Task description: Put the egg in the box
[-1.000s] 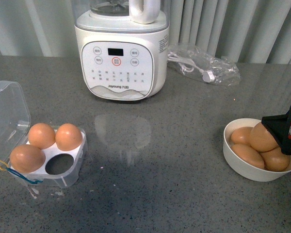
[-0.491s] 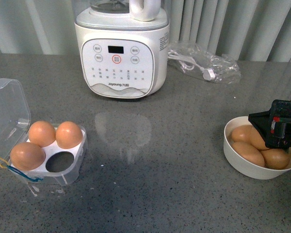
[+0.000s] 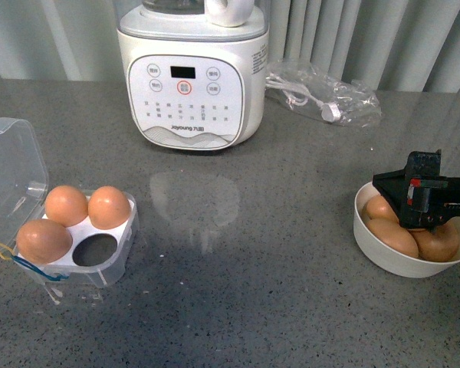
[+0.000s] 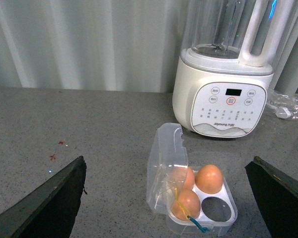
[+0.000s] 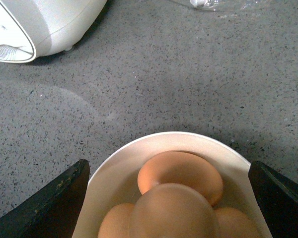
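Egg (image 5: pixel 171 213), the topmost of a small orange-brown pile, is lying in the round cream-white bowl (image 3: pixel 383 264), which is standing on the right side of the grey speckled countertop (image 3: pixel 253 307). Four eggs are showing in the bowl in the right wrist view, with this one resting on the others.

The right gripper (image 3: pixel 418 192) is hanging directly over the bowl. Its jaws are spread wide: the two dark fingers (image 5: pixel 54 198) are flanking the bowl, one on each side, and nothing is gripped between them. No finger is touching the egg in the right wrist view. The front view does not show whether the gripper is touching the bowl rim.

The left gripper (image 4: pixel 167 163) is pointing toward the box (image 3: pixel 111 264), with jaws likewise wide apart and holding nothing.

The box is sitting on the left side of the countertop, well apart from the bowl. Its clear lid (image 3: pixel 11 165) is standing open on the far-left side. Three eggs (image 3: pixel 66 205) are occupying three cups of the white tray (image 3: pixel 69 249); the near-right cup (image 3: pixel 97 251) is showing as a dark hole.

A white Joyoung blender (image 3: pixel 192 84) is standing at the back, with a clear plastic bag (image 3: pixel 330 96) lying to its right.
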`<state>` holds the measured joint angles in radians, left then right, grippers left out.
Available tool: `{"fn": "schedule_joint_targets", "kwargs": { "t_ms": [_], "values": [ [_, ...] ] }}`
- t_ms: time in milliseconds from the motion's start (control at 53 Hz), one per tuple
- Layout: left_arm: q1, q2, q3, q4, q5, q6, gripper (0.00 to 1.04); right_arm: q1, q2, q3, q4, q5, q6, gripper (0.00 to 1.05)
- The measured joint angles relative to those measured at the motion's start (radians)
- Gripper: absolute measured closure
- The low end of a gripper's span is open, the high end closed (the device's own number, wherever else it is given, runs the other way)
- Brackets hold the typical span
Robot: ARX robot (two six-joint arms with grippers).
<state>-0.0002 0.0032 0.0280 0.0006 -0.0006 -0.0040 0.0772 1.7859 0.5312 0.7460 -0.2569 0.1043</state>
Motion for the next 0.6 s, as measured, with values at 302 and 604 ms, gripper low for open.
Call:
{"fn": "schedule_joint_targets", "kwargs": {
  "t_ms": [302, 604],
  "values": [
    [0.000, 0.000, 0.000, 0.000, 0.000, 0.000, 0.07, 0.023, 0.021, 0.001, 0.000, 0.000, 0.000, 0.20],
    [0.000, 0.000, 0.000, 0.000, 0.000, 0.000, 0.07, 0.030, 0.020, 0.000, 0.008, 0.008, -0.016, 0.63]
  ]
}}
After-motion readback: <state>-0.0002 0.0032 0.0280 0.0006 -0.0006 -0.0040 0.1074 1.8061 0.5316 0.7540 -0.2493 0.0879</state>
